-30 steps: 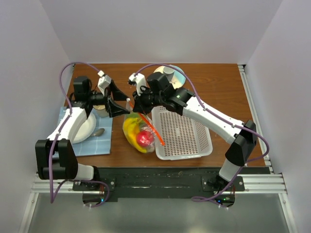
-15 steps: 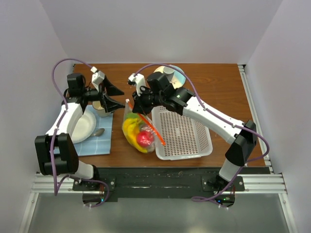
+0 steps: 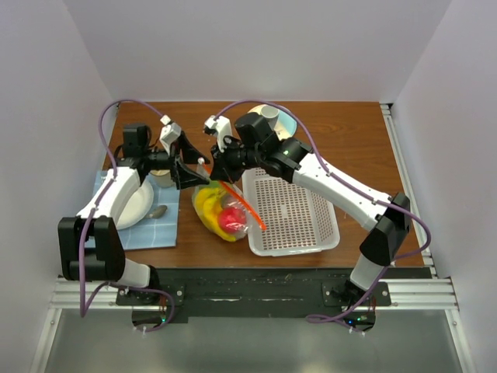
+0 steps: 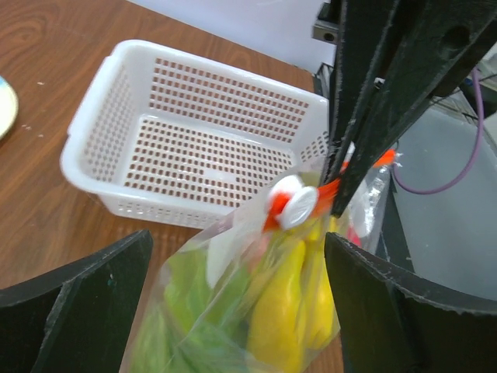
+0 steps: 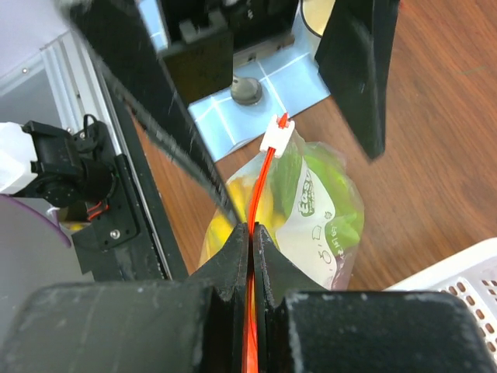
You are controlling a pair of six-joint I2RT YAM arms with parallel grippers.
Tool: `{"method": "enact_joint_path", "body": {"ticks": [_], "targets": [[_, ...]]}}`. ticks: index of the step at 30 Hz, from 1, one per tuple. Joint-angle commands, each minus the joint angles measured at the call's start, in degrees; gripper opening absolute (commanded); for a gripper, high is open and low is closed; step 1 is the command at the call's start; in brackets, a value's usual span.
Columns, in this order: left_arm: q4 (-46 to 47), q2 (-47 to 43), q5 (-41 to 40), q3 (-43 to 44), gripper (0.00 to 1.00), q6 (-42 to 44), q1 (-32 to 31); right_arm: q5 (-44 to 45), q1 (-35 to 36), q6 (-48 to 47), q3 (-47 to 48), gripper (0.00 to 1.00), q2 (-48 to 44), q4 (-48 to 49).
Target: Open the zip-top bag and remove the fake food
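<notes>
The right gripper, fully closed, is pinching the orange-red zip strip of the clear crinkly zip-top bag beside the white plastic basket. The left gripper, wide open and empty, is straddling its white slider. Opening the bag, glossy fake food inside, likely calls for clamping that slider next.

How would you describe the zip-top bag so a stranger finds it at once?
Find the white basket on the wooden table. Left of it, the right gripper pinches the zip-top bag: clear plastic, orange-red zip strip, yellow and red toys inside.
</notes>
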Motion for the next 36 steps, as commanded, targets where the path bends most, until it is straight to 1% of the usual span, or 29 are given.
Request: {"method": "enact_joint_path", "body": {"ticks": [1,2,3,5,6,8,9,10,11,12,13,14,15,17,18,23,24,25,26,27,29,31,34,36], "targets": [[-2.6,-3.0,13.1,0.5,0.94,2.2,-2.7,-2.7,-0.1,0.7,3.8,0.00,0.0,3.1],[-2.7,-3.1,13.1,0.7,0.91,2.0,-3.0,-2.6,-0.1,0.7,3.8,0.00,0.2,3.1],[-2.5,-3.1,13.1,0.8,0.84,1.9,-3.0,-2.6,-0.1,0.8,3.8,0.00,0.2,2.9],[-0.2,-3.5,13.1,1.0,0.76,-1.2,-3.0,-2.4,-0.1,0.5,3.8,0.00,0.2,2.4],[4.3,-3.6,13.1,0.9,0.68,-3.4,-3.0,-2.1,-0.1,0.3,3.7,0.00,0.1,2.2],[10.7,-3.7,13.1,-0.6,0.57,-12.3,-3.0,-1.0,-0.1,0.0,3.0,0.00,-0.1,2.0],[21.5,-3.9,13.1,-1.6,0.51,-17.5,-3.0,-0.4,-0.1,-0.2,2.7,0.00,-0.6,1.9],[26.9,-3.9,13.1,-4.1,0.47,-26.7,-3.0,0.1,-0.2,-0.5,2.4,0.00,-0.9,1.8],[31.8,-4.1,13.1,-5.3,0.43,-30.5,-3.0,0.8,-0.2,-0.5,1.3,0.00,-1.4,1.9],[41.8,-4.3,13.1,-6.4,0.35,-34.5,-3.0,0.9,-0.5,-0.5,0.7,0.00,-1.9,2.2],[46.9,-4.3,13.2,-8.7,0.31,-42.2,-3.0,1.1,-0.8,-0.4,0.0,0.00,-3.1,2.5],[51.5,-4.4,13.2,-9.6,0.26,-45.4,-3.0,1.1,-1.1,-0.3,-1.4,0.00,-3.7,3.3],[57.6,-4.6,13.1,-10.4,0.14,-47.7,-3.0,1.1,-1.3,0.2,-2.1,0.00,-4.3,3.8],[58.7,-4.7,13.2,-10.8,0.02,-49.3,-3.0,0.9,-1.5,0.6,-3.9,0.00,-5.3,5.2],[58.7,-4.6,13.2,-10.6,0.00,-49.4,-3.0,0.7,-1.5,0.9,-4.1,0.00,-5.4,5.5],[58.7,-4.7,13.2,-9.4,0.00,-50.4,-3.0,0.8,-1.5,1.3,-4.9,0.00,-5.9,6.4],[58.8,-4.7,13.2,-9.4,0.00,-50.5,-3.0,0.7,-1.5,1.0,-5.1,0.07,-6.1,6.7],[59.0,-4.6,13.2,-9.3,0.00,-50.8,-3.0,-0.1,-1.5,0.7,-4.9,0.18,-6.3,7.1],[59.2,-4.6,13.2,-9.3,0.00,-50.9,-3.0,-0.5,-1.5,0.4,-4.2,0.42,-6.2,7.5],[59.3,-4.5,13.2,-9.3,0.00,-51.0,-3.0,-0.8,-1.5,0.4,-3.9,0.51,-6.1,7.9],[59.6,-4.3,13.2,-9.3,0.00,-51.3,-3.0,-2.3,-1.5,0.6,-2.4,0.64,-5.6,9.0],[59.6,-4.1,13.1,-9.1,0.00,-51.4,-3.0,-3.1,-1.5,1.3,-1.4,0.69,-4.3,9.5],[60.9,-4.2,13.1,-9.3,0.00,-52.8,-3.0,-3.1,-1.5,1.7,-0.1,0.69,-3.1,9.9],[64.2,-4.3,13.1,-9.8,0.00,-54.5,-3.0,-1.5,-1.5,1.3,0.1,0.68,-3.1,11.0]]}}
